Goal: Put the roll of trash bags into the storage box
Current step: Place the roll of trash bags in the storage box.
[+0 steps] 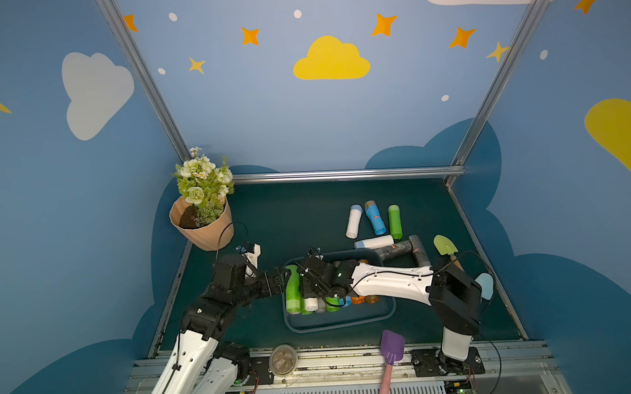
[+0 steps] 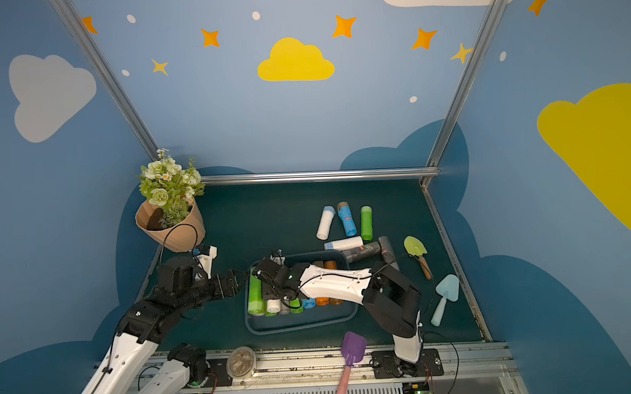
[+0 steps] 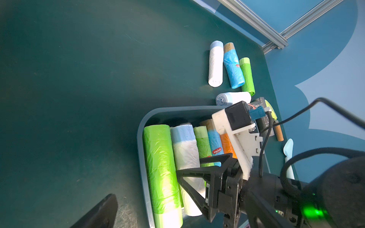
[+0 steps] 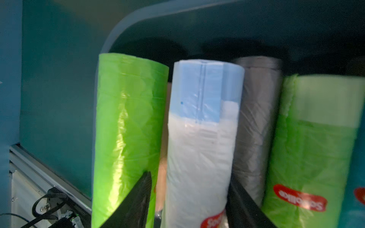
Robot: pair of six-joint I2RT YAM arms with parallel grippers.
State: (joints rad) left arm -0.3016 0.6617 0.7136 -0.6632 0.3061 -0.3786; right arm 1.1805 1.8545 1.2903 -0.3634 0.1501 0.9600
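The storage box point(image 1: 334, 327) point(image 2: 298, 328) lies front centre and holds several rolls side by side. My right gripper point(image 4: 189, 175) point(image 1: 305, 297) reaches down into its left part. The jaws straddle a white roll of trash bags point(image 4: 201, 138) point(image 3: 185, 150) with a blue band; a gap shows on one side, so they stand open around it. That roll lies between a large green roll point(image 1: 292, 290) and a grey one point(image 4: 258, 122). My left gripper point(image 1: 279, 280) hovers open just outside the box's left rim, holding nothing. Both of its fingers point(image 3: 102, 211) show in the left wrist view.
Loose rolls lie behind the box: white point(image 1: 354, 222), blue point(image 1: 375, 217), green point(image 1: 395, 222), another white point(image 1: 374, 243) and dark grey ones point(image 1: 400, 249). A flower pot point(image 1: 204, 228) stands back left. Trowels point(image 1: 445, 247) point(image 1: 486, 285) lie right, a purple scoop point(image 1: 390, 352) and a jar point(image 1: 282, 360) in front.
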